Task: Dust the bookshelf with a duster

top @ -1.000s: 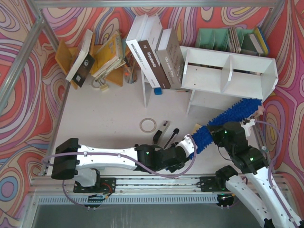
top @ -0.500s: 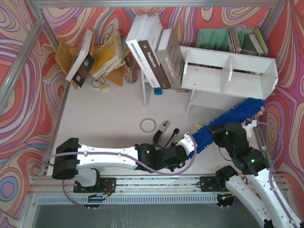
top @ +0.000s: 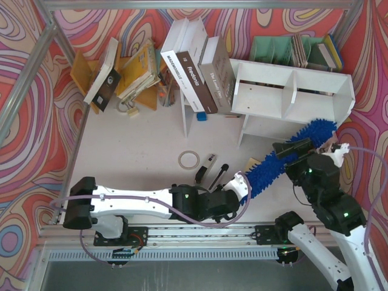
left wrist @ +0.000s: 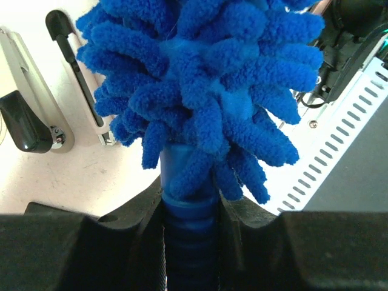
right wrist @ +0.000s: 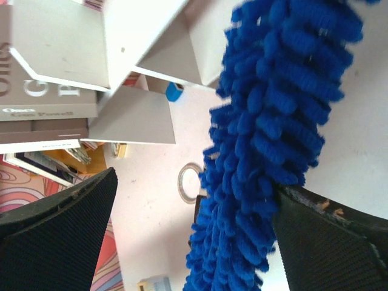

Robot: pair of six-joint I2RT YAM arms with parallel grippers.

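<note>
The blue fluffy duster (top: 285,156) stretches diagonally from near the table's front toward the lower right end of the white bookshelf (top: 291,97), its tip just below the shelf. My left gripper (top: 237,189) is shut on the duster's ribbed blue handle (left wrist: 191,212), with the fluffy head (left wrist: 206,79) fanning out ahead of it. My right gripper (top: 297,148) stands open around the duster's middle. In the right wrist view the duster head (right wrist: 273,121) rests against the right finger (right wrist: 327,242), with a wide gap to the left finger (right wrist: 60,230). The bookshelf's underside (right wrist: 139,24) shows above.
A tape ring (top: 188,159) and two black-and-silver stick tools (top: 211,167) lie on the table left of the duster. Large books (top: 197,73) lean against the bookshelf's left end. A green file organizer (top: 273,50) stands behind it, a wooden book rack (top: 130,73) at back left.
My right gripper has opened, releasing the duster, and has risen away toward the shelf. The left gripper has closed on the handle. The duster's tip has swung slightly farther back.
</note>
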